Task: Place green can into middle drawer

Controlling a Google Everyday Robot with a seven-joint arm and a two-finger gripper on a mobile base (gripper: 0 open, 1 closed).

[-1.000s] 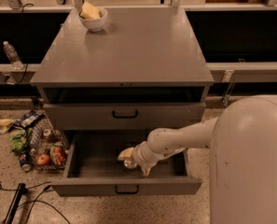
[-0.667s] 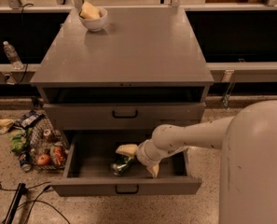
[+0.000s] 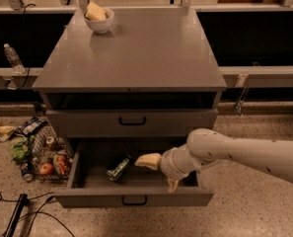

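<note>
The green can (image 3: 118,167) lies on its side inside the open drawer (image 3: 136,197), the cabinet's bottommost drawer, left of centre. My gripper (image 3: 158,173) hangs over the drawer just right of the can, apart from it. Its two cream fingers are spread open and hold nothing: one finger (image 3: 147,160) points left toward the can, the other points down at the drawer's front wall. My white arm reaches in from the right.
The closed drawer (image 3: 132,122) sits one level higher. A white bowl (image 3: 98,21) with a yellow thing stands on the cabinet top. A wire basket of snacks (image 3: 43,154) and loose packets lie on the floor at left; a water bottle (image 3: 13,57) stands behind.
The gripper has let go of the can, which now lies in the drawer. The gripper has drawn back to the right and its fingers have closed a little.
</note>
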